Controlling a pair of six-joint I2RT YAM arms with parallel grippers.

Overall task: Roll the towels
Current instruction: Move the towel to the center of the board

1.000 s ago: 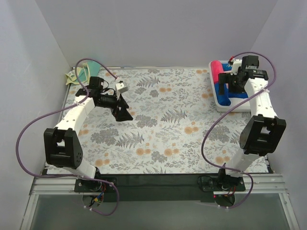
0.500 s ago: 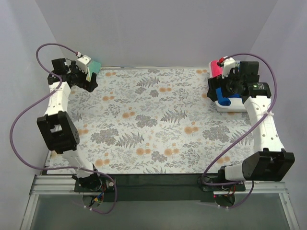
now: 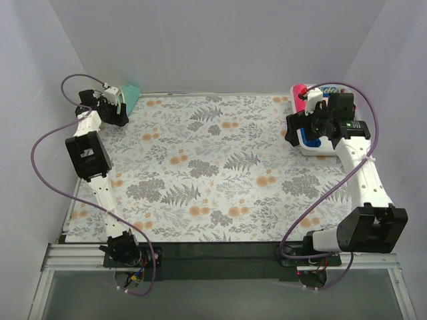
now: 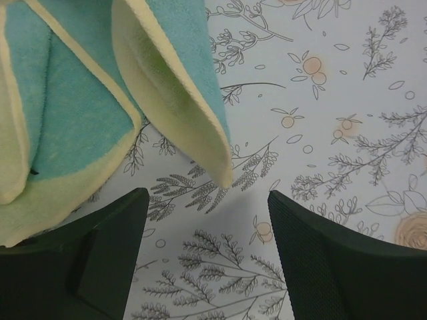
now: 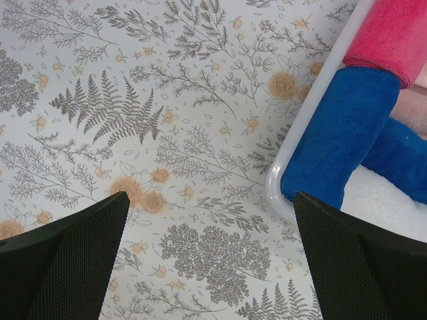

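Fern-printed cloth covers the counter [image 3: 220,173]. In the left wrist view's upper left, the crumpled yellow-and-teal towel [image 4: 87,113] lies just above-left of the left gripper [image 4: 207,200], which is spread and empty and is the nearer arm. The right gripper [image 5: 210,197] gapes empty beside a white tray [image 5: 313,100] holding a rolled blue towel [image 5: 340,133]. No writing shows.

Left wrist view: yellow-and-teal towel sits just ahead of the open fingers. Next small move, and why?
Probably ease the left gripper forward toward the towel, so its loose folded edge comes between the fingers, ready for closing. The fingers stand apart with only the patterned tabletop between them, and the towel lies crumpled just ahead, not yet gripped.
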